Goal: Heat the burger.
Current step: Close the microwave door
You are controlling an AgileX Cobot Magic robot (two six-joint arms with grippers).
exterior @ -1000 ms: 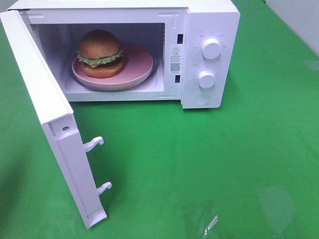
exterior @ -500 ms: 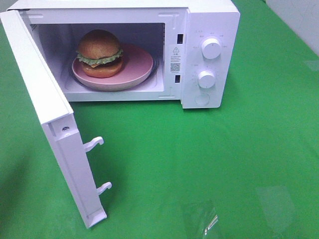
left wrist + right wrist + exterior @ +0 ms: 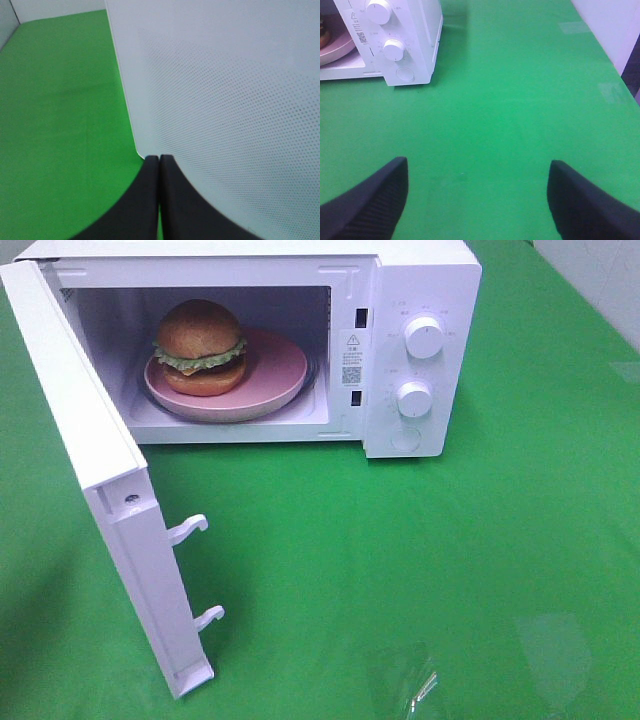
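One step separates the present state from heating: shutting the hinged white door (image 3: pixel 95 470) of the white box-shaped microwave oven (image 3: pixel 425 280). The round burger (image 3: pixel 199 345), with its glossy golden-brown bun, green lettuce and brown patty, sits inside the cavity on the left part of the round pink plate (image 3: pixel 285 365), clear of the opening. The door stands swung wide toward the near left, and its two white plastic latch hooks (image 3: pixel 190 528) point right.

Left gripper (image 3: pixel 159 165): the black fingers are pressed together with nothing between them, tips at an edge of the door's dotted outer panel. The left wrist view does not show whether they actually touch it.

Right gripper (image 3: pixel 477 167): the fingers are spread wide and empty, above the flat green cloth (image 3: pixel 520 100) to the near right of the oven.

Procedure, as I judge it:
1. Push with the joined fingertips on the outer face, close to the free edge and away from the hinge, for leverage.
2. Follow the door's arc, since a straight push is likely to slide off the smooth panel.
3. Press until both hooks enter the dark slots (image 3: pixel 356 315) beside the controls. A door left ajar should not start.
4. Hold the right gripper outside the sweep. It is then well placed for the upper round white knob (image 3: pixel 425 337).
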